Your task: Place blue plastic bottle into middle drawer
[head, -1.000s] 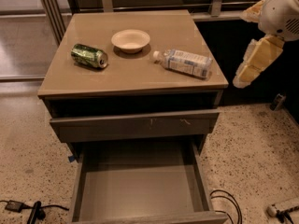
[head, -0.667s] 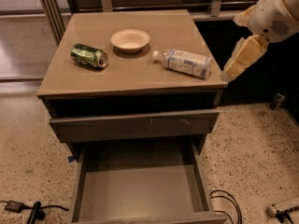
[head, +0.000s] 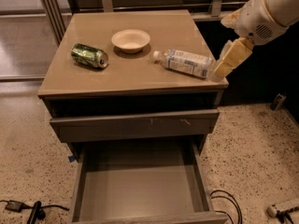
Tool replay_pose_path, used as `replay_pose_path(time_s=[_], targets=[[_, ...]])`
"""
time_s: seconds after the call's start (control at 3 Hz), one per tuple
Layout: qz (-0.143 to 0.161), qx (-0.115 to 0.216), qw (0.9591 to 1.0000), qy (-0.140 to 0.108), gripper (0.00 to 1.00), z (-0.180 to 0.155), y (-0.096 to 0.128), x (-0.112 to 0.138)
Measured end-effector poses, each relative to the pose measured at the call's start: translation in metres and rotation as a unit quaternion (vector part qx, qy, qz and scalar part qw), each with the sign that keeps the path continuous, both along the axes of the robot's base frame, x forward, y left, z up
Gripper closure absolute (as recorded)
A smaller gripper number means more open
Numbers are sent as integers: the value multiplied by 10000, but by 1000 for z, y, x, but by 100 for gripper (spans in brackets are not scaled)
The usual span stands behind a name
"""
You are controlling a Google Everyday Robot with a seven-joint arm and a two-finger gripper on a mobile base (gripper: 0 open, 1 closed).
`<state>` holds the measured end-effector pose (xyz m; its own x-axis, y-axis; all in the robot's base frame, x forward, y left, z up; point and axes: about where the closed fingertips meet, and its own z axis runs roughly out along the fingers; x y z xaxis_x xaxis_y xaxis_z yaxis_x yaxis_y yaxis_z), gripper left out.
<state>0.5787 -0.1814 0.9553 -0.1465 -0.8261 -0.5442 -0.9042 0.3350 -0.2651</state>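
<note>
The blue plastic bottle (head: 183,62) lies on its side on the right of the cabinet top (head: 93,78), white cap pointing left toward the bowl. The middle drawer (head: 140,185) is pulled out wide below, its plain grey floor bare. My gripper (head: 229,59) hangs from the white arm at the right edge of the cabinet top, its pale yellow fingers just beside the bottle's base end, nothing held.
A dented green can (head: 89,55) lies on the left of the top. A white bowl (head: 131,40) stands at the back middle. The upper drawer front (head: 135,124), with pale scratches, is shut. Cables (head: 224,202) and a plug lie on the speckled floor.
My gripper has moved left and slightly down, from beside the cabinet's right side to the bottle's base end. The bottle, can and bowl have not moved.
</note>
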Motion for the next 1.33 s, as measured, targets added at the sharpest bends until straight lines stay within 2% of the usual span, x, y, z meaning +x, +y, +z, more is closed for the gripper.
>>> replay_pose_path(time_s=[0.33, 1.0, 1.33], targets=[[172, 78, 9998, 61, 0, -24, 21, 31], [121, 3, 9997, 219, 0, -69, 34, 87], [109, -20, 9994, 320, 0, -83, 39, 96]])
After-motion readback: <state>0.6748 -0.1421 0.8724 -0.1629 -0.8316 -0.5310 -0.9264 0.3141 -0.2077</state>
